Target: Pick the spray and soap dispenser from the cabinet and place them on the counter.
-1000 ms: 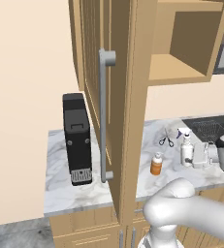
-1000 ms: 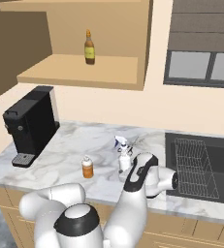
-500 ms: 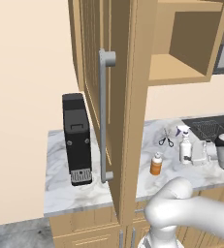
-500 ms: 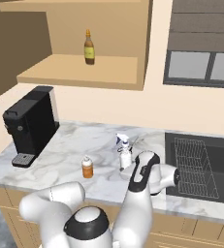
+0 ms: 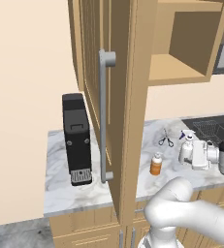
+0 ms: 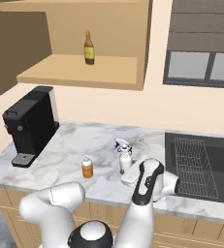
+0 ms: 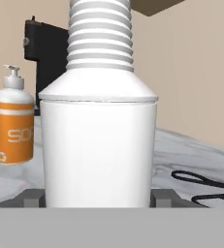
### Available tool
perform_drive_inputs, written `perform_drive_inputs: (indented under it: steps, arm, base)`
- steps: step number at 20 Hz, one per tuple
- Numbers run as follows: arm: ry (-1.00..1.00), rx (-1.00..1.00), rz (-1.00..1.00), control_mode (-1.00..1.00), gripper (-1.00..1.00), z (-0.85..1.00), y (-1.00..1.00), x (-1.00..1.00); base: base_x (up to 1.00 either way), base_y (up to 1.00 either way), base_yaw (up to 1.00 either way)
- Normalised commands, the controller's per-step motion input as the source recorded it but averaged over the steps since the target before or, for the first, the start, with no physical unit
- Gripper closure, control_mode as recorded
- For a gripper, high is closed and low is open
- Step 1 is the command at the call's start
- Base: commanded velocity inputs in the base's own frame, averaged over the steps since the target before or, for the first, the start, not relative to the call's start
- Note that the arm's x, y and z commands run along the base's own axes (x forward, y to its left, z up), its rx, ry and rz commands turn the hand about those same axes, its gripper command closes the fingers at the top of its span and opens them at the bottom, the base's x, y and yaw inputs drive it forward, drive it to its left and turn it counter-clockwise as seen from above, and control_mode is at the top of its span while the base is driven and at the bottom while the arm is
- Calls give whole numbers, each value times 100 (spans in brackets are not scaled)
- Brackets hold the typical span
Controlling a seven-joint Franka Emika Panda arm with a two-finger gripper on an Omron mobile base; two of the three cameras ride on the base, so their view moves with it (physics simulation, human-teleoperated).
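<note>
Before you hangs the light wooden wall cabinet [image 5: 116, 92], its grooved door swung open toward the camera, the long grey bar handle [image 5: 104, 116] running down its front edge. On its open shelf in the right base view stands a small amber bottle [image 6: 88, 47]. Below stretches the white marble counter [image 6: 60, 160] with grey veins, over light wooden base cabinets.

At the counter's far left you see a black boxy coffee machine [image 6: 28, 125]; at the right, a dark sink with a wire rack [image 6: 197, 167].

Your white arm reaches low over the counter, and its two-finger gripper [image 7: 99, 197] sits at the base of the small white spray bottle [image 7: 99, 145] with the blue and white trigger head. In the hand view the bottle stands upright on the marble directly between the two dark fingertips [image 7: 33, 197]; the jaws are spread, one to each side of it, and you cannot tell whether they touch its wall.

The tiny orange soap dispenser [image 6: 87, 167] with the white pump top stands upright on the counter, left of the spray and apart from it.

A small pair of black-handled scissors [image 5: 165, 141] lies flat on the marble beyond the spray.
</note>
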Motion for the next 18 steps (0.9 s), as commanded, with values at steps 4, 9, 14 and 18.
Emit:
perform_drive_inputs:
  steps: [4,9,14,18]
  arm:
    - [-6,0,1,-100,100,-26,3,0]
    - [2,0,0,-100,100,-15,1,2]
    - [9,0,0,-100,100,-16,4,1]
    - [4,1,0,-100,-100,-19,2,0]
  base:
    - [0,0,0]
    - [0,0,0]
    - [0,0,0]
    - [0,0,0]
